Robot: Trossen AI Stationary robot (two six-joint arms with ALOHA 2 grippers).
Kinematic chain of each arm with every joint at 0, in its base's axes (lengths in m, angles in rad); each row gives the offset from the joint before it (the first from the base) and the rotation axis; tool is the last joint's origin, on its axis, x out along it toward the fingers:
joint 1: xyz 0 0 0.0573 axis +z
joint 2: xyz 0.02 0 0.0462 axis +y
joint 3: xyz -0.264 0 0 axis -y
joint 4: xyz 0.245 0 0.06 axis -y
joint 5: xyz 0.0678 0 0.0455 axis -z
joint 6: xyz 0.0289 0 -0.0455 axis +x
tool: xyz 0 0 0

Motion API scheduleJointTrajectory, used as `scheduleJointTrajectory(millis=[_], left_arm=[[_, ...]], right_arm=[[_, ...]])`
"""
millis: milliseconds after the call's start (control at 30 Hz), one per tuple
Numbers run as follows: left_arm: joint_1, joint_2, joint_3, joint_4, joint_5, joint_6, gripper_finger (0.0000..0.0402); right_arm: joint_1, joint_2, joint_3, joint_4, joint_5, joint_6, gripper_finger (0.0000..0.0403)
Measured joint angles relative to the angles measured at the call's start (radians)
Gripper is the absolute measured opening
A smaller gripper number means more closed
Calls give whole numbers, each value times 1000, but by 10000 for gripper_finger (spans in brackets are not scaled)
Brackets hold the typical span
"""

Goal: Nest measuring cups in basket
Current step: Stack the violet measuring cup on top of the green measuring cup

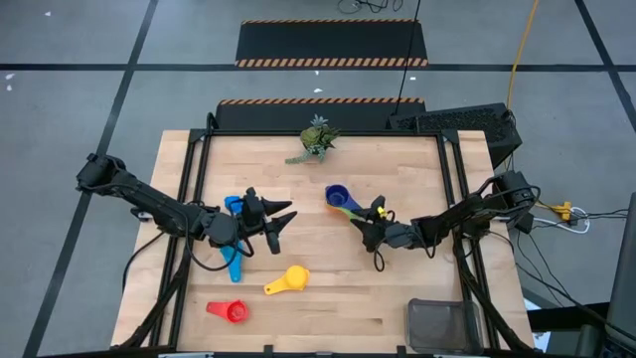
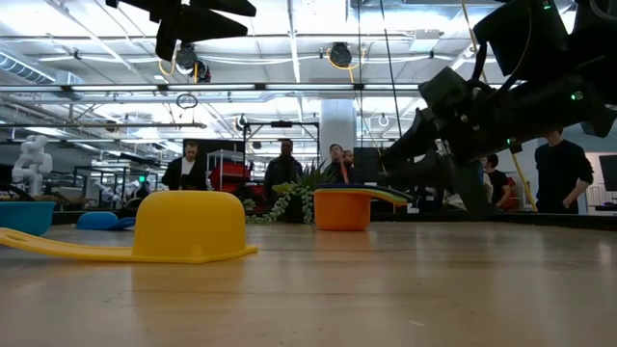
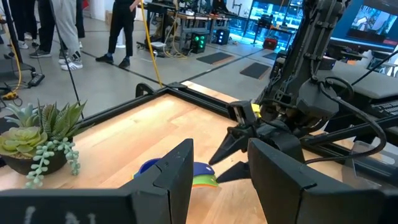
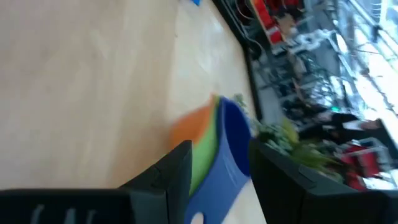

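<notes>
A nested stack of orange, green and dark blue measuring cups stands mid-table, its handles pointing at my right gripper. That gripper is open and rolled on its side, with the stacked handles between its fingers. My open left gripper hovers left of the stack and touches nothing. Two light blue cups lie under the left arm. The yellow cup lies bowl down and the red cup sits near the front edge. The wire-mesh basket stands at the near right corner. My right gripper has one finger on each side of the stack's handles, coming level from the table's right and along the handles. The view is blurred, and I cannot tell whether the fingers touch them. The orange bowl sits low at the table.
A potted plant stands at the far edge, middle. A black frame rail runs along the table's sides. Several people stand in the room beyond the table. Bare wood lies between the yellow cup and the basket.
</notes>
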Motion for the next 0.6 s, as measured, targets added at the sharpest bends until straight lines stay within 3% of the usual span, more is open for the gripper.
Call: scheduleJointTrajectory(millis=[200,400,500,600], left_arm=[[0,0,0,0,0,0,154],[0,0,0,1,0,3,154],[0,0,0,3,0,7,154],[0,0,0,5,0,7,154]], right_arm=[[0,-6,0,20,12,11,151],[-3,-96,30,-30,298,37,151],[-13,-185,43,-171,319,156,151],[-49,-268,73,-395,258,334,151]])
